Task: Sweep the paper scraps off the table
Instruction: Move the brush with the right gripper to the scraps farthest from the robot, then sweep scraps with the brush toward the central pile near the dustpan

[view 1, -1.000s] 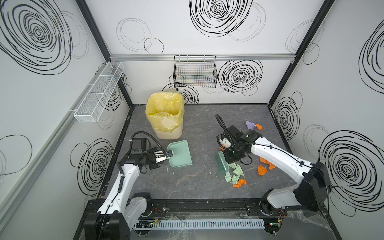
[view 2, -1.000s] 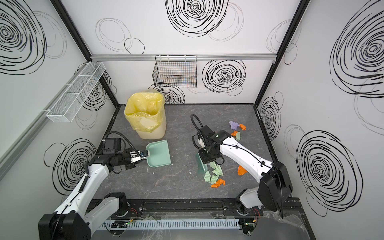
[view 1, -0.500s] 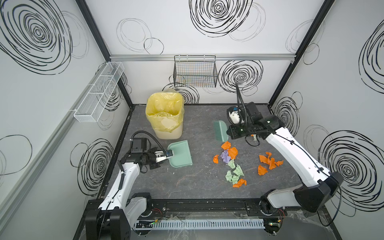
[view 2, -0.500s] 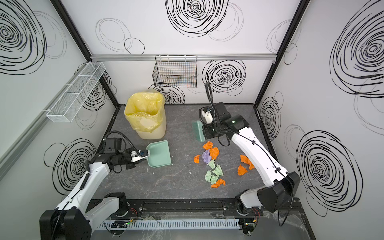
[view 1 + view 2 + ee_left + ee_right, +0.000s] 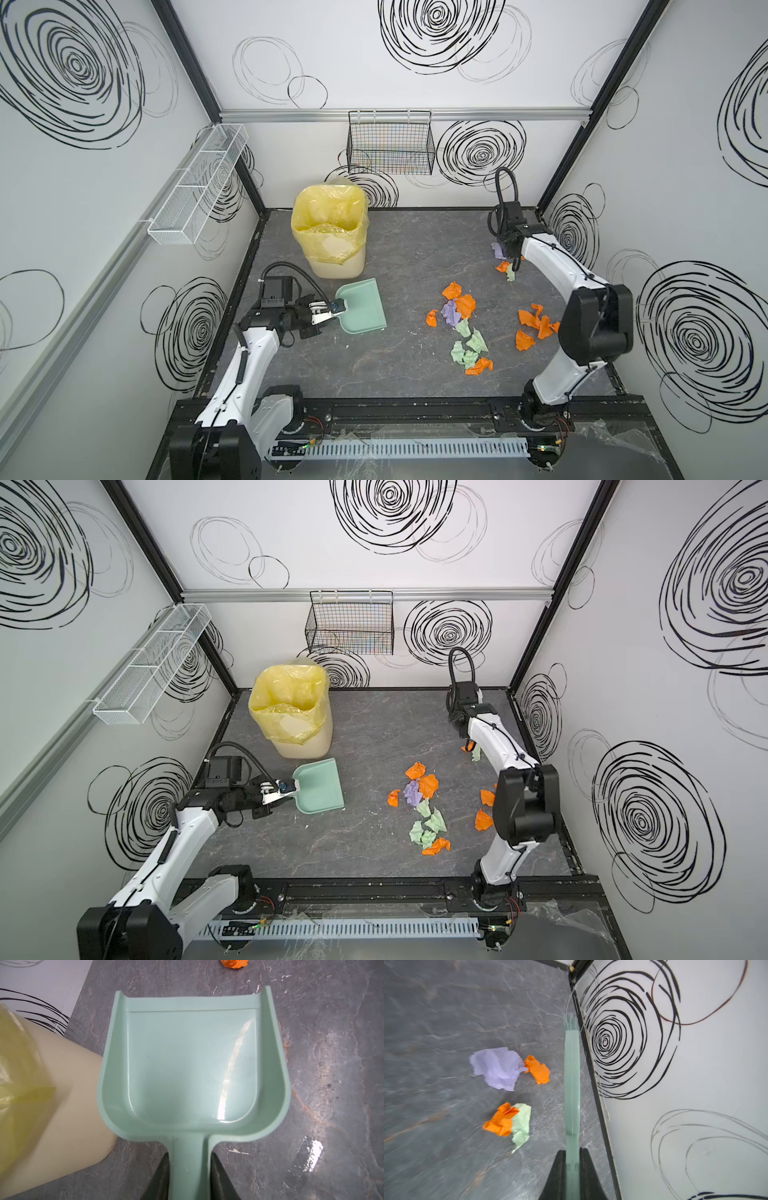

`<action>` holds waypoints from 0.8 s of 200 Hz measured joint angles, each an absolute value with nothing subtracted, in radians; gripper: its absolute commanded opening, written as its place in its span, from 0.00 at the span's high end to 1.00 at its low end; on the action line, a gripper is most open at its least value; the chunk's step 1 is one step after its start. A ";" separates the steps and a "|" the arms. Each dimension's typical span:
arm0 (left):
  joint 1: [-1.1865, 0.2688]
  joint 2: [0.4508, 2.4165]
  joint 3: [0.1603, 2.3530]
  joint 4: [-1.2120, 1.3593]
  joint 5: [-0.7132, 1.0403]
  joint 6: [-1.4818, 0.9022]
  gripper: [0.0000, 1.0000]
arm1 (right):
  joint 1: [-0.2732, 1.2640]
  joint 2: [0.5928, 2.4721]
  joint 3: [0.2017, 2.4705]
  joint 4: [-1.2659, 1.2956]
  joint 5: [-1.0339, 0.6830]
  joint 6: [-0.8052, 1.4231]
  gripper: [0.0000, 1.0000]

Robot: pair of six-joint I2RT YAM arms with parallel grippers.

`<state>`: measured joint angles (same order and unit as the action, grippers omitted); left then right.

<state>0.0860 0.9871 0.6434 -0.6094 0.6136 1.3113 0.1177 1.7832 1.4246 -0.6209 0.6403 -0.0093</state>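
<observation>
Risk first: could scatter the paper scraps rather than gather them, given a fast swing of the brush through the little group farthest from the dustpan, out beyond its mouth. Could also snag the bristles on the wall or the black frame edge, hard against both. Might skid light crumpled paper past the dustpan mouth or under its lip, with no backstop on either side. Could bump the bin, just beside the dustpan's side wall; touching or not, cannot tell.

Gripping the dustpan handle with the left gripper, fingers closed on it from both sides, pan resting flat on the table and empty. Pinching the brush handle with the right gripper, fingers shut tight around it.

As for the scraps, all on the table and none in the dustpan: main heap of orange, green and lilac well apart from the dustpan mouth, a looser orange cluster farther out, then four pieces farthest away.

Hard to read: right wrist view smeared, so bristle tips probably brushing the table, not certain. Brush mostly hidden under the right arm in both top views. A few orange pieces cut off behind that arm's elbow. Butt of the dustpan handle out of frame in the left wrist view.
</observation>
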 measured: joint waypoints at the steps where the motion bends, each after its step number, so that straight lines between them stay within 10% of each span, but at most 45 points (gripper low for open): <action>1: 0.086 0.987 0.643 -0.610 0.614 1.311 1.00 | 0.117 1.793 1.428 -0.621 0.648 -0.012 1.00; 59: 0.086 0.974 0.626 -0.619 0.625 1.309 1.00 | 0.127 2.125 1.588 -0.613 0.831 -0.108 1.00; 160: 0.126 0.974 0.620 -0.627 0.646 1.326 1.00 | 0.424 2.015 1.346 -0.597 0.824 -0.189 1.00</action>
